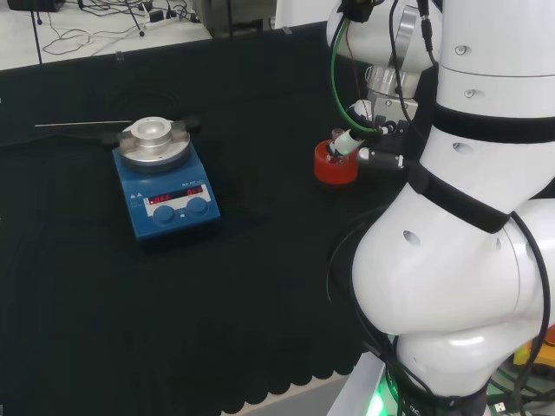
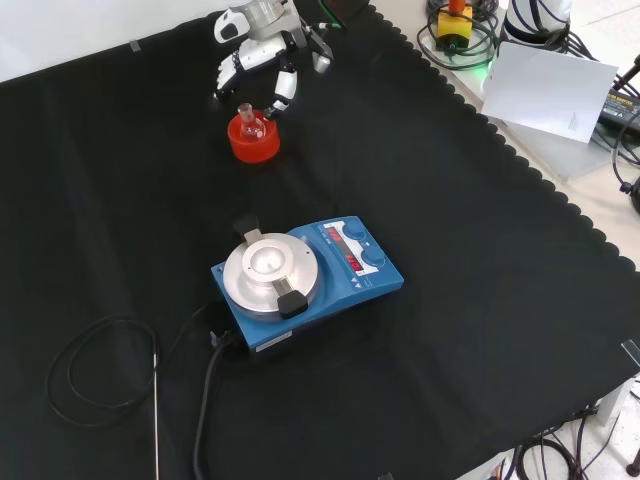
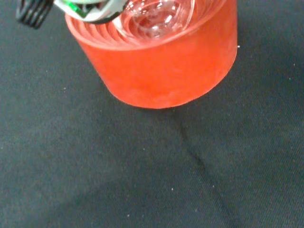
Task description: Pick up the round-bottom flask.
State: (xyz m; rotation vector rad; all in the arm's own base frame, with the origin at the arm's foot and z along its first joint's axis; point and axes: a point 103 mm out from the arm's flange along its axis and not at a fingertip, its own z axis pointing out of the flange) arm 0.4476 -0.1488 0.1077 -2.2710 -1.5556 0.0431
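A small clear round-bottom flask sits upright in a red ribbed ring stand at the far side of the cloth in the front view. The hand hangs just above and behind it, fingers spread and pointing down on either side of the flask's neck. One fingertip is close to the neck; no finger is curled round the glass. In the head view the hand is over the stand, beside the arm's white links. The wrist view has the stand close, with the flask's bulb resting in it.
A blue hotplate stirrer with a round metal top stands mid-cloth in the front view, its black cable looping at the left. A thin metal rod lies near the front left. Open black cloth surrounds the stand.
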